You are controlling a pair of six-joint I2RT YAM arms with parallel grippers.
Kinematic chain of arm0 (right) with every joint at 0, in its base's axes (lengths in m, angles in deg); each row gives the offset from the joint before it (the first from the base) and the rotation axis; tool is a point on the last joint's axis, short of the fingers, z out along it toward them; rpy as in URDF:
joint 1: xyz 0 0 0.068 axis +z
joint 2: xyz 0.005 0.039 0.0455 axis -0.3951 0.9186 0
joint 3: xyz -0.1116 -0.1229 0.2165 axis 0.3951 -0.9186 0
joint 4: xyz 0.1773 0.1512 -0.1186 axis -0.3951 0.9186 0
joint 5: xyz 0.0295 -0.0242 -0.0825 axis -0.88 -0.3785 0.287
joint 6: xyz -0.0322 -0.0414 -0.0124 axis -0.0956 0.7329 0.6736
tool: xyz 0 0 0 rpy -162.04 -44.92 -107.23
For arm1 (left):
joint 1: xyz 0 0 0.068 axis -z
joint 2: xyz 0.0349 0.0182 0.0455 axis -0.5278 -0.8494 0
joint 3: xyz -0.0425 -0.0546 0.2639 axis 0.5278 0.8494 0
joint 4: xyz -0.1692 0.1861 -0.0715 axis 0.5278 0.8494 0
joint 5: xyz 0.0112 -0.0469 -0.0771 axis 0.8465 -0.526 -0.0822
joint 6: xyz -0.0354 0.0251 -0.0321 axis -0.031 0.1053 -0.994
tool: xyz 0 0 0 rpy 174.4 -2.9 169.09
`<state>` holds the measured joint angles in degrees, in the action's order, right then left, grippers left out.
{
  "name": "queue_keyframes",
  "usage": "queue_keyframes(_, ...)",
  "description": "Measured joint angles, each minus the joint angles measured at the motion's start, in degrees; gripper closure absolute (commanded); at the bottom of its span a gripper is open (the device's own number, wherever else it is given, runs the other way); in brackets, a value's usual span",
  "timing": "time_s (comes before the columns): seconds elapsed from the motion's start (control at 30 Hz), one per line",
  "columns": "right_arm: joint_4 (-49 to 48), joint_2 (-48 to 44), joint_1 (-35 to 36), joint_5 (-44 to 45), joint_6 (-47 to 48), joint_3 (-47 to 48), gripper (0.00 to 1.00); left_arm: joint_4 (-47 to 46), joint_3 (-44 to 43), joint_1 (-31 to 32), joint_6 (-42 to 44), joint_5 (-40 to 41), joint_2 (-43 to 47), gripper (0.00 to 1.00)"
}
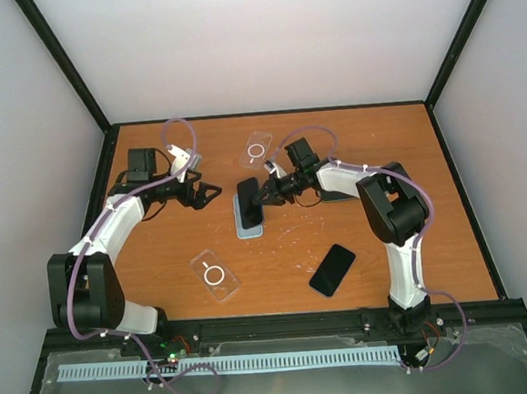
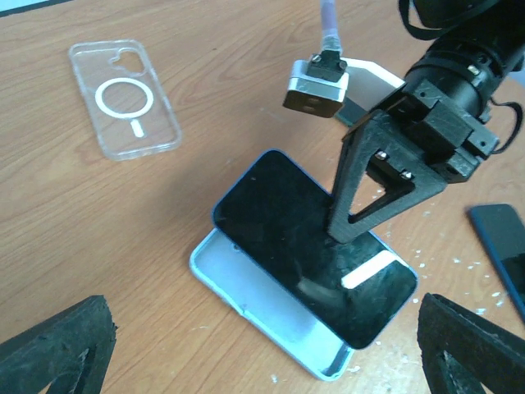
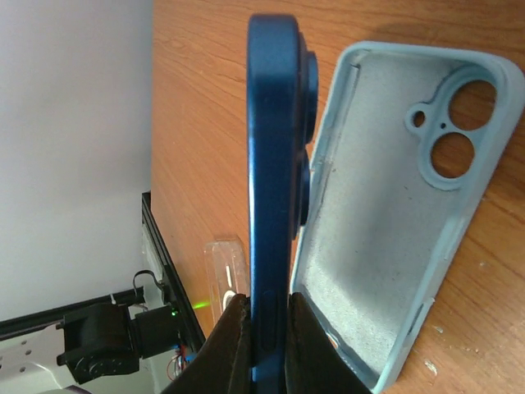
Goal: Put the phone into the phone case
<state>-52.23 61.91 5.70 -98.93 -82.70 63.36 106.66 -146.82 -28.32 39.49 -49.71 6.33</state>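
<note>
A blue phone [image 1: 249,203] with a black screen is held tilted over an open light-blue case [image 1: 248,229] that lies on the table. My right gripper [image 1: 266,195] is shut on the phone's edge; its fingers [image 3: 308,345] pinch the blue edge [image 3: 273,205] beside the case's grey inside [image 3: 385,205]. In the left wrist view the phone [image 2: 303,246] covers much of the case [image 2: 262,308], not yet resting in it. My left gripper [image 1: 210,193] is open and empty, just left of the phone.
A clear case with a white ring [image 1: 215,276] lies at the front, another [image 1: 258,149] at the back; the latter also shows in the left wrist view [image 2: 123,98]. A second black phone [image 1: 332,270] lies front right. Black frame rails border the table.
</note>
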Motion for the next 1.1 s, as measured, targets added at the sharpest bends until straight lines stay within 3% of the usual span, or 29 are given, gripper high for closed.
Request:
queue_keyframes(0.27,-0.8,3.3,0.2,0.0,-2.5,0.2,0.97,-3.7,4.0,0.0,-0.1,5.0,1.1,0.00)
queue_keyframes(0.67,-3.5,7.9,0.3,-1.5,-3.9,1.2,0.97,-1.9,3.9,0.0,4.0,5.9,-3.0,0.00)
queue_keyframes(1.1,-6.8,10.1,0.6,-5.5,-7.3,1.3,0.97,0.9,3.9,0.0,20.0,6.7,-12.8,0.06)
